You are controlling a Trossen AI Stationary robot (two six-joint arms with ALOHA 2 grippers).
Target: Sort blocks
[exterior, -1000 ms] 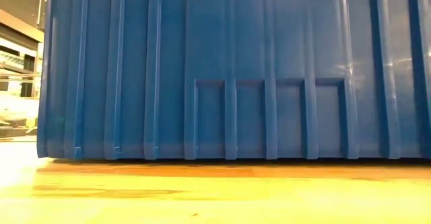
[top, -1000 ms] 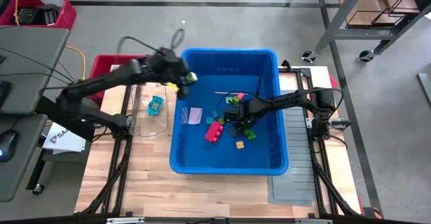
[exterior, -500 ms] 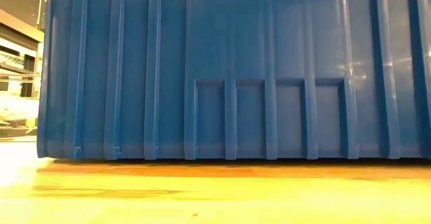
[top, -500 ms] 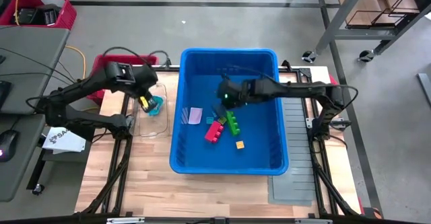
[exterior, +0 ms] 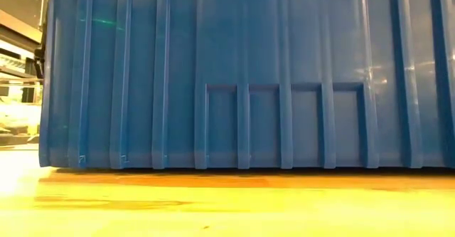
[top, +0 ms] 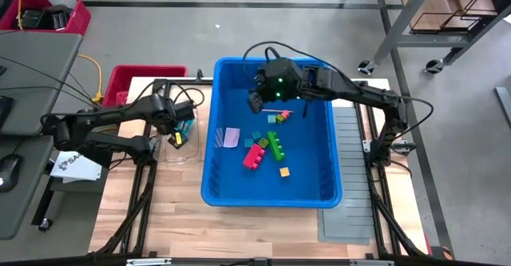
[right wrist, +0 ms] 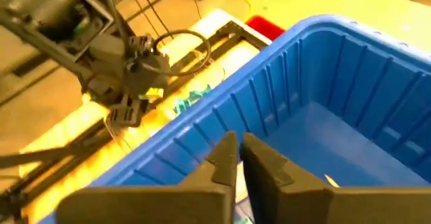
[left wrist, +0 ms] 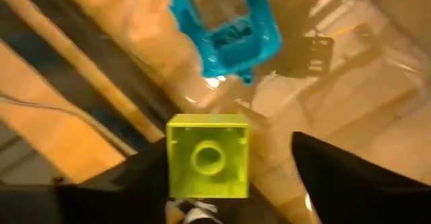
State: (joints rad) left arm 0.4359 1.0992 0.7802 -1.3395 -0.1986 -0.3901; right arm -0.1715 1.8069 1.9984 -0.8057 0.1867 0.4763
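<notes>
Left gripper hangs just outside the blue bin's left wall, over a clear tray there. Your wrist view shows its fingers spread, a yellow block touching one of them and clear of the other. A teal block lies in the tray just beyond. That arm reaches in low from the bin's left. Right gripper, fingers pressed together with nothing visible between them, hovers over the bin's far-left corner; the remaining blocks lie inside, nearer it.
</notes>
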